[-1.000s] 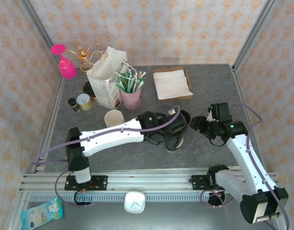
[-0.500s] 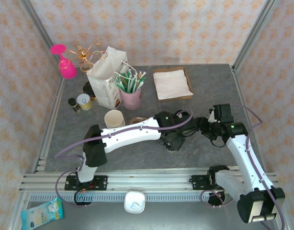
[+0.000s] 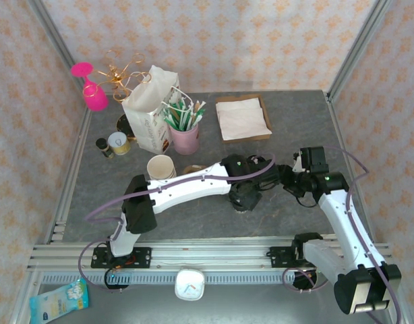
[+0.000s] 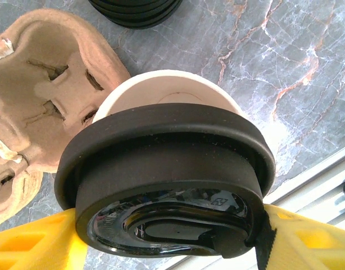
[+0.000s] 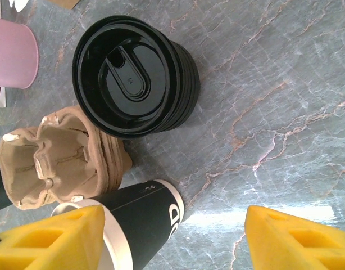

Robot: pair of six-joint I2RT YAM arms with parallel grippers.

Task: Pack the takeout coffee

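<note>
The takeout coffee (image 4: 161, 95), a cream cup under a black lid (image 4: 167, 185), sits tilted between the yellow fingers of my left gripper (image 4: 167, 236), which is part open at the lid's rim. From above, the left gripper (image 3: 244, 194) covers the cup at mid-table. In the right wrist view the cup's pale base edge (image 5: 141, 216) touches the table beside the brown cardboard carrier (image 5: 54, 157). The carrier (image 4: 37, 107) also lies just left of the cup. My right gripper (image 5: 175, 242) is open, with the cup's base near its left finger; seen from above, the right gripper (image 3: 288, 177) is just right of the cup.
A stack of black lids (image 5: 133, 76) stands right of the carrier. Farther back are lidless cream cups (image 3: 161, 167), a pink cup of stirrers (image 3: 185, 138), a white paper bag (image 3: 150, 111) and a napkin tray (image 3: 242, 118). Small tins (image 3: 118, 142) stand at the left.
The left arm's elbow has swung right and forward while its gripper stays on the cup. The right gripper has hardly moved.
</note>
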